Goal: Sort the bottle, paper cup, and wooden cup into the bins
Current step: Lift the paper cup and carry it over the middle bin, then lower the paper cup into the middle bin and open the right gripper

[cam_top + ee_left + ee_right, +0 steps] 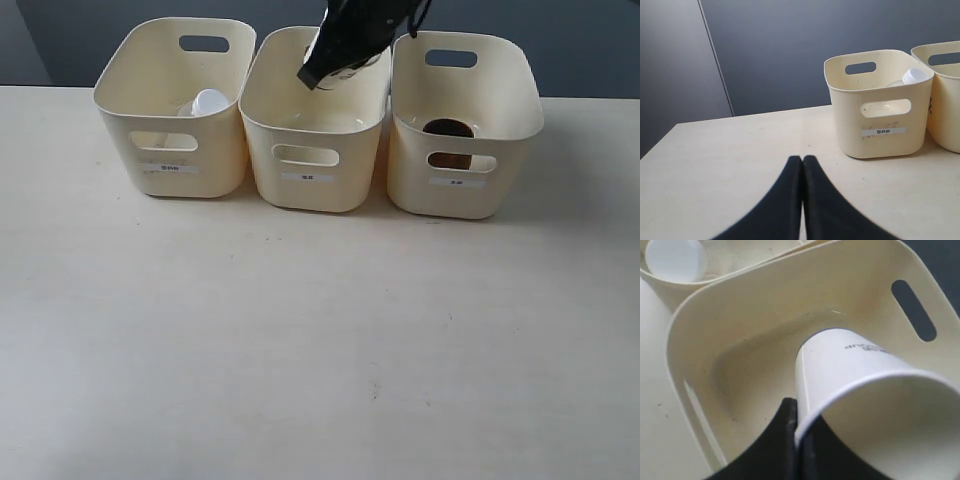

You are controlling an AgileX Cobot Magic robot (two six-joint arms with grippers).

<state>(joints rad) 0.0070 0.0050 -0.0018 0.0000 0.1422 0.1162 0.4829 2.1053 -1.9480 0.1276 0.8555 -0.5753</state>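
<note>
Three cream bins stand in a row at the back of the table. The bottle's white cap (210,101) (914,76) (675,259) shows inside the left bin (172,150) (880,107). The wooden cup (447,128) sits in the right bin (462,180). My right gripper (318,74) (798,427) hangs over the middle bin (312,150) (730,360), shut on the rim of the white paper cup (855,380), one finger inside and one outside. The cup is tilted above the bin floor. My left gripper (802,162) is shut and empty, high over the table, left of the left bin.
The dark right arm (365,30) reaches down from the top over the middle bin. A dark wall (790,50) stands behind the table. The pale tabletop (320,340) stretches in front of the bins.
</note>
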